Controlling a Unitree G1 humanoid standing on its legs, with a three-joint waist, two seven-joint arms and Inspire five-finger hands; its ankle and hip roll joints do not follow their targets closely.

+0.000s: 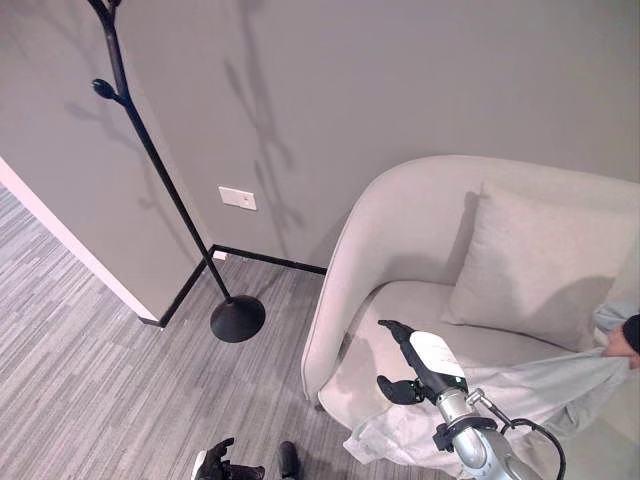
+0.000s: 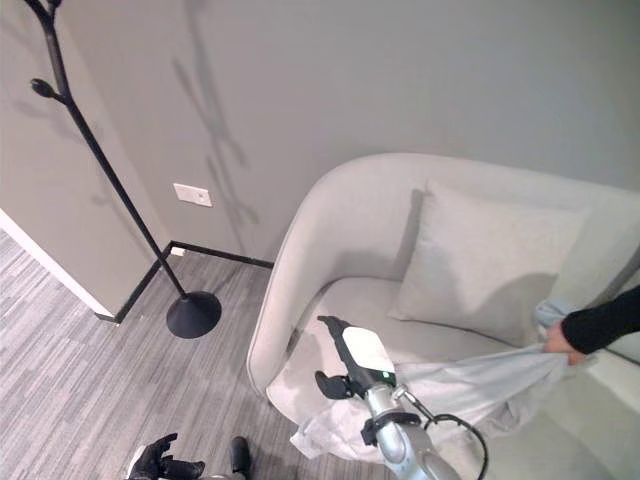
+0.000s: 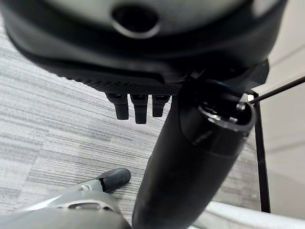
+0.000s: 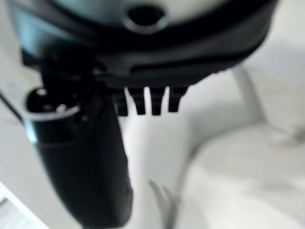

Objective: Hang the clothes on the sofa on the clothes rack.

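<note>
Task barely begun: grey garment (image 2: 470,390) lies on sofa (image 2: 330,230), far end held by a person's hand (image 2: 558,342); right hand (image 2: 350,362) hovers open, empty; rack (image 1: 150,160) bare.

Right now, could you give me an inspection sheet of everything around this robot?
Surface: pale grey curved sofa, seat partly bare.
Job's things: light grey garment lying across the seat's front; tall black coat rack bare, by the wall corner.
Clutter: grey square cushion against the backrest.
Robot hands: right robot hand open above the seat; left robot hand low over the carpet, open.
Cables: black cable looping at the right robot arm.
Surroundings: person's hand holding the garment's far end; grey striped carpet.
</note>
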